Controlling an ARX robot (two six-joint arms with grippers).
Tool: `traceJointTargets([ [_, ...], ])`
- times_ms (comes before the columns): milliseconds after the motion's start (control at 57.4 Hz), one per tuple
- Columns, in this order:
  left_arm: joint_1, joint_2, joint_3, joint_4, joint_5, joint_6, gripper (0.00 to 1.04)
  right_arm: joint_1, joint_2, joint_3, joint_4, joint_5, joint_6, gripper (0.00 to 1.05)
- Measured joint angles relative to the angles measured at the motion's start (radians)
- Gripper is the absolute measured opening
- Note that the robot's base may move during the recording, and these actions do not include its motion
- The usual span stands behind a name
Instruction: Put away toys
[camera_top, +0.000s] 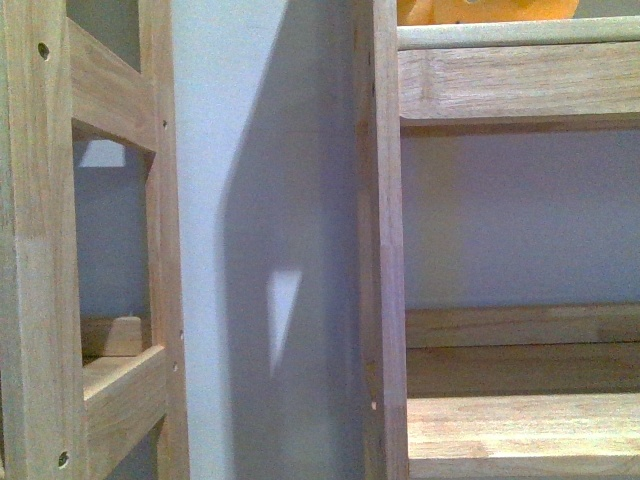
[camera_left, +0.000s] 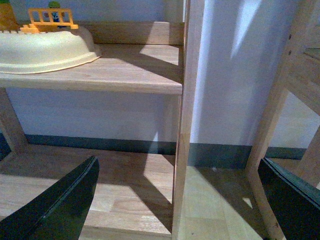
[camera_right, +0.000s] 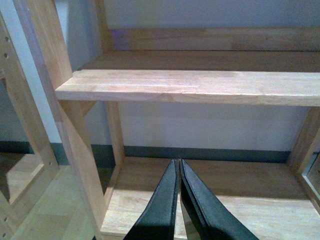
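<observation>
Pale wall behind two wooden shelf units (camera_top: 385, 250) w/ a gap between. Orange plush toy (camera_top: 480, 10) already sits on the top shelf, prob stowed; only front cam catches it. Left gripper (camera_left: 175, 200) jaws spread wide, holding nothing; right gripper (camera_right: 178, 200) jaws pressed together, also nothing. Left wrist cam alone shows a cream tub (camera_left: 45, 50).

pale wall (camera_top: 260, 150) behind light wooden shelving (camera_top: 520, 85).

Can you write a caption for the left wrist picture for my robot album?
Open left gripper hangs before a wooden shelf holding a cream tub.
</observation>
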Motion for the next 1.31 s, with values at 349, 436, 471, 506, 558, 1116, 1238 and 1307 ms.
traceJointTargets([
  [349, 0.000, 0.000, 0.000, 0.000, 0.000, 0.000, 0.99, 0.000, -0.019, -0.016, -0.002, 0.000, 0.000, 0.07],
  [436, 0.000, 0.000, 0.000, 0.000, 0.000, 0.000, 0.99, 0.000, -0.020, -0.016, -0.002, 0.000, -0.002, 0.12],
  [471, 0.000, 0.000, 0.000, 0.000, 0.000, 0.000, 0.99, 0.000, -0.020, -0.016, -0.002, 0.000, -0.002, 0.17],
  [506, 0.000, 0.000, 0.000, 0.000, 0.000, 0.000, 0.99, 0.000, -0.020, -0.016, -0.002, 0.000, -0.002, 0.22],
  [558, 0.000, 0.000, 0.000, 0.000, 0.000, 0.000, 0.99, 0.000, -0.020, -0.016, -0.002, 0.000, -0.002, 0.30],
  [1116, 0.000, 0.000, 0.000, 0.000, 0.000, 0.000, 0.99, 0.000, -0.020, -0.016, -0.002, 0.000, -0.002, 1.02],
  [1238, 0.000, 0.000, 0.000, 0.000, 0.000, 0.000, 0.99, 0.000, -0.020, -0.016, -0.002, 0.000, -0.002, 1.03],
  [1307, 0.000, 0.000, 0.000, 0.000, 0.000, 0.000, 0.99, 0.000, -0.020, -0.016, -0.002, 0.000, -0.002, 1.03],
])
